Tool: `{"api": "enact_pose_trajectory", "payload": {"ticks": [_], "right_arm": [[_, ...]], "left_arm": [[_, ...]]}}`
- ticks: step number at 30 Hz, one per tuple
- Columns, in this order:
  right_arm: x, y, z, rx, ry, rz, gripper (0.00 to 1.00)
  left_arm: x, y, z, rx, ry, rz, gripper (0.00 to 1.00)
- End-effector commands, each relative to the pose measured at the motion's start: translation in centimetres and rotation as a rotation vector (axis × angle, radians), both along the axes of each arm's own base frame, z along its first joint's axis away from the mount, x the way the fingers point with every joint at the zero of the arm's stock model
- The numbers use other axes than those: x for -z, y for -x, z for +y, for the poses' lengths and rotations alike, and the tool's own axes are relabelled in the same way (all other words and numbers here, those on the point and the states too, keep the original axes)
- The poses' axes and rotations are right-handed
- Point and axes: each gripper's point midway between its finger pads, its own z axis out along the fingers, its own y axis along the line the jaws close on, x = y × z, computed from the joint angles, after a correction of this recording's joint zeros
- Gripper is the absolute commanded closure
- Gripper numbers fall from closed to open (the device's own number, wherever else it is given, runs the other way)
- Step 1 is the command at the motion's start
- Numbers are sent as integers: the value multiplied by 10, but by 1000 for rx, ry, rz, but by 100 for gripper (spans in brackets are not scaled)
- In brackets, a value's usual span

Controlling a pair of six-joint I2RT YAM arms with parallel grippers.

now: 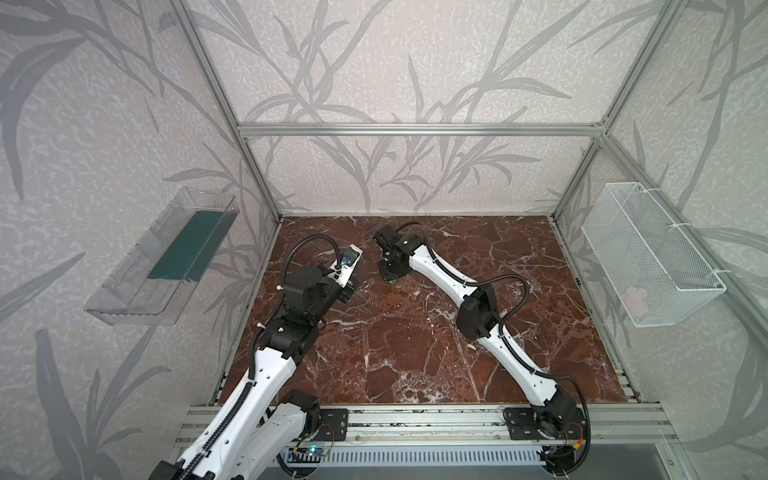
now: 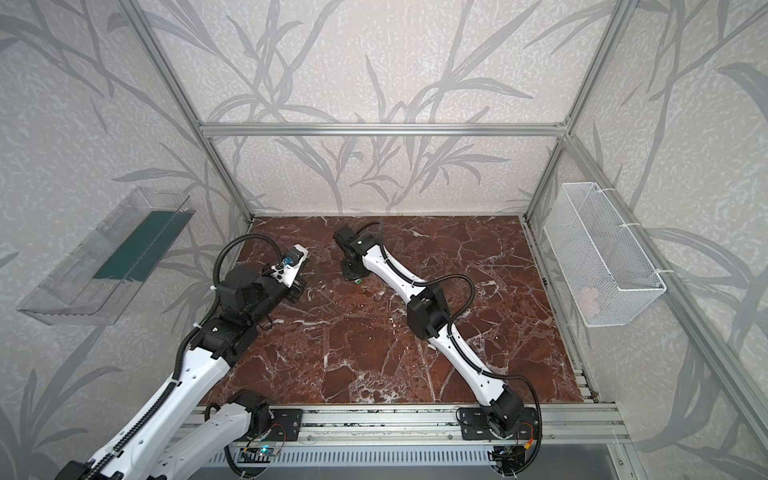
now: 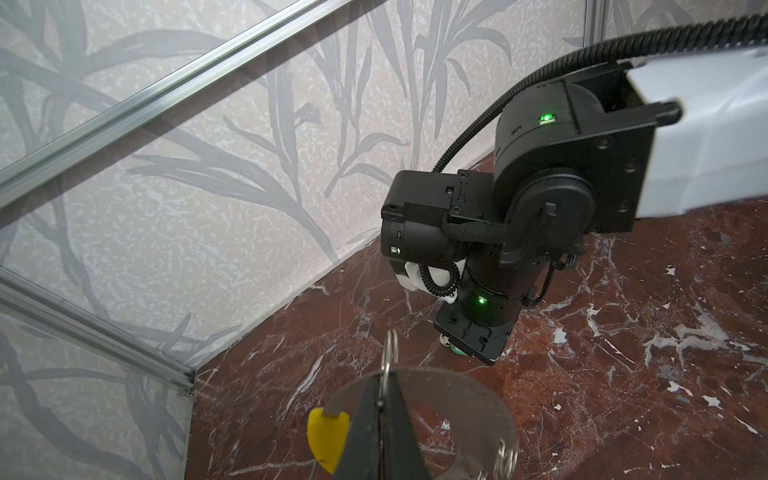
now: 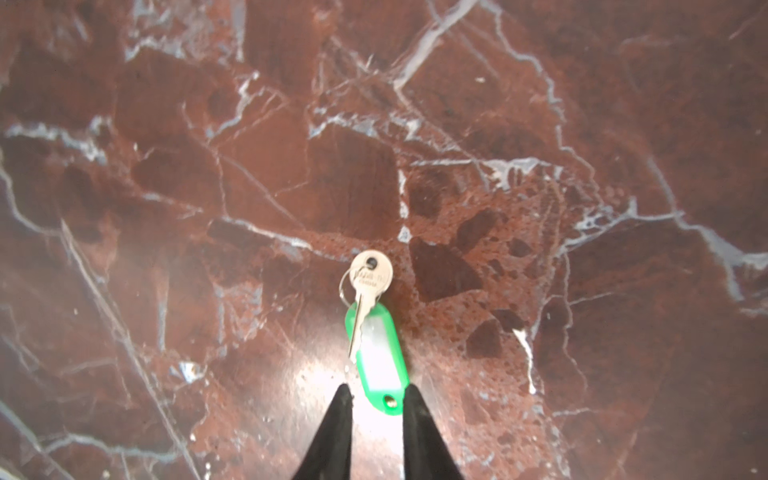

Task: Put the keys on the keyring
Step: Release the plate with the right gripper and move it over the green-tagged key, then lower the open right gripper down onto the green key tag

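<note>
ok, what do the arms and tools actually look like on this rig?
White moulded shells on left arm and right arm, black joint housings, black corrugated cable conduit looping outside. Green LEDs on right arm's wrist joints. Black fingers tapering to points on left tool and right tool.

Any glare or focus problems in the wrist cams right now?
Right wrist view: soft throughout, bright glare on the marble table at the tips of the right gripper, beside the green tag of the key. Left wrist view: walls sharp; the keyring and the shut left gripper blur up close.
</note>
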Motion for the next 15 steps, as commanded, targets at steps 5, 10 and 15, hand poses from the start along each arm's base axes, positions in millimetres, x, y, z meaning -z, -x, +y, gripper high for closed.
{"api": "enact_pose_trajectory", "payload": {"ticks": [5,10,15], "right_arm": [[-46,-3,20,-231,-26,-162,67],[-49,-16,34,-234,-85,-226,63],[-9,-12,14,-106,-19,-95,68]], "left_arm": [[-25,4,1,3,28,-72,100],[-28,5,0,6,41,-71,100],[-28,6,0,8,48,-67,100]]}}
